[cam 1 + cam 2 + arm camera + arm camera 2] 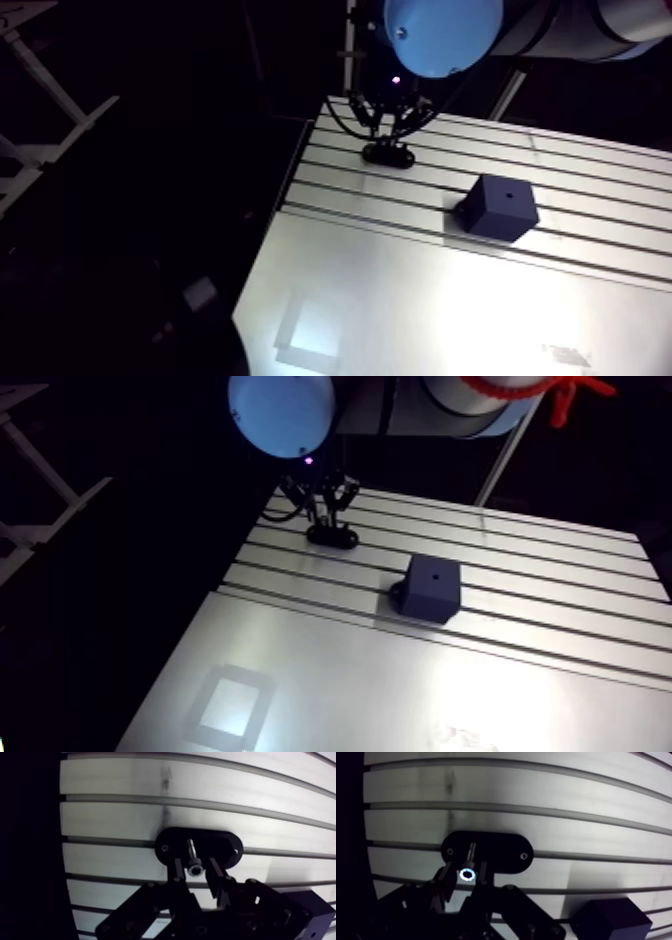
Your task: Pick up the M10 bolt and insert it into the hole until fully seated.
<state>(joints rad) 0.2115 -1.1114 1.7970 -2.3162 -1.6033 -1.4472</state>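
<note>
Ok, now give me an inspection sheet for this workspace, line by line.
Surface: slotted aluminium table, bare metal with light glare.
Job's things: M10 bolt standing head-up in a black oval holder; black block with a hole in its top, apart from the holder.
Clutter: nothing seen.
Grippers: gripper low over the holder, open, fingers either side of the bolt head, slim gaps showing.
Cables: nothing seen on the table.
Surroundings: dim; a light metal pole just behind the table's far edge.
</note>
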